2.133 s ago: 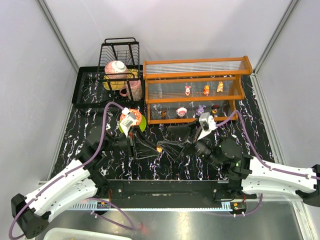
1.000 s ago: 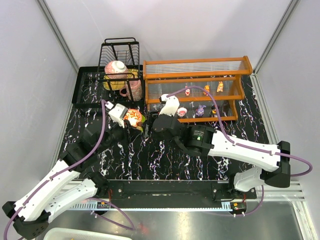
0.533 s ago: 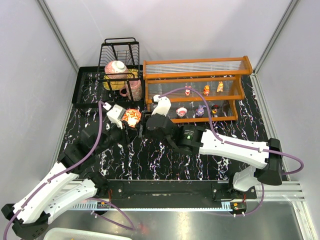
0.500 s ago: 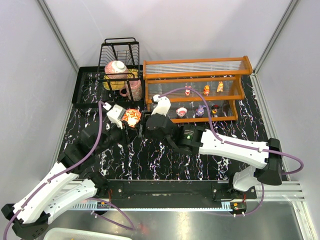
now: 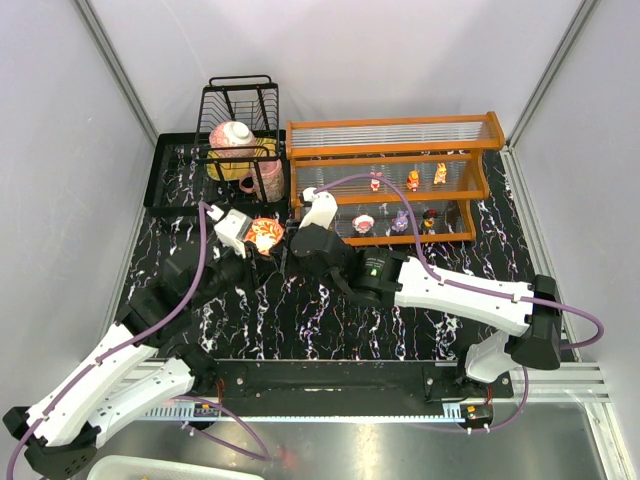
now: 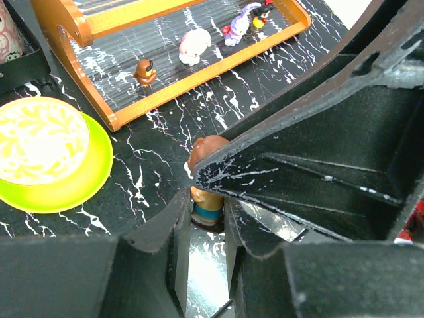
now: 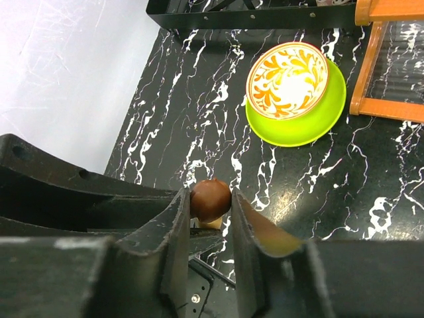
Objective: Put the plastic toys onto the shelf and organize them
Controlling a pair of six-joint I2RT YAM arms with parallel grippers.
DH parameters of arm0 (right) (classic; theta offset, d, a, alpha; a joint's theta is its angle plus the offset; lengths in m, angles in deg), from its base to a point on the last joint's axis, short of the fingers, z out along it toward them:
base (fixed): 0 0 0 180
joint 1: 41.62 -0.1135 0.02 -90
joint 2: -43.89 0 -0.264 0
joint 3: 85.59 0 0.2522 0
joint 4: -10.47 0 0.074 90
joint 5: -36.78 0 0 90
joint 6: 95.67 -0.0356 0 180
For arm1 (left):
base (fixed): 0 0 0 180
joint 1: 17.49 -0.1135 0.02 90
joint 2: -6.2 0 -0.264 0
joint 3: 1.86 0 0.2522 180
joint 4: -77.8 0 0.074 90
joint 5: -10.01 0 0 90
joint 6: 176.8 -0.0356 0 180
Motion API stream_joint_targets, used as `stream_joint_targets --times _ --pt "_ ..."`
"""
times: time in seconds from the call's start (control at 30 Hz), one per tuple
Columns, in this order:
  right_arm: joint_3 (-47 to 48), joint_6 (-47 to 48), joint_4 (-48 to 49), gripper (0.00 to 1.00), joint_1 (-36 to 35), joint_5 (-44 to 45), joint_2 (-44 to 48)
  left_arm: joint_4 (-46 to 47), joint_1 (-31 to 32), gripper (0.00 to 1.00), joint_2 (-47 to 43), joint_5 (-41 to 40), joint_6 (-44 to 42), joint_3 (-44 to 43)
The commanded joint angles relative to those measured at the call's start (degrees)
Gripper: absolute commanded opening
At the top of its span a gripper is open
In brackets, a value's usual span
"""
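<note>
A small toy with a brown round head (image 7: 211,199) and a blue-banded body (image 6: 207,202) is held by both grippers at once, above the black marbled table. My left gripper (image 6: 205,213) is shut on its body. My right gripper (image 7: 211,200) is shut on its head. From above, the left gripper (image 5: 268,262) and the right gripper (image 5: 290,254) meet beside the bowl, and the toy is hidden there. The orange-framed shelf (image 5: 390,150) carries a pink (image 5: 376,181), an orange (image 5: 412,180) and a yellow toy (image 5: 440,174) on its middle tier, and several more on the tier below.
A red patterned bowl on a green plate (image 5: 264,236) sits just left of the shelf's lower corner, close to both grippers. The bowl (image 7: 289,79) lies ahead of the right gripper. A black wire dish rack (image 5: 240,110) with crockery stands on a black tray at the back left.
My right arm has swung left from in front of the shelf to the left gripper, and its jaws have closed on the toy's head. The left gripper has kept its grip.
</note>
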Motion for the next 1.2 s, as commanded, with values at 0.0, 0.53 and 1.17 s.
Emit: stream_joint_targets --times 0.0,0.53,1.17 --pt "0.66 0.55 2.4 0.23 0.75 -1.96 -0.16 2.33 0.19 0.0 -0.61 -1.14 -0.82 -1.65" --pt "-7.68 1.95 5.31 0.0 8.22 -3.02 6.51 4.88 0.19 0.99 -6.84 1.14 -0.82 1.52" --pt "-11.47 33.14 22.97 0.0 19.47 9.29 2.4 -1.45 -0.95 0.99 -0.96 -8.26 7.18 6.35"
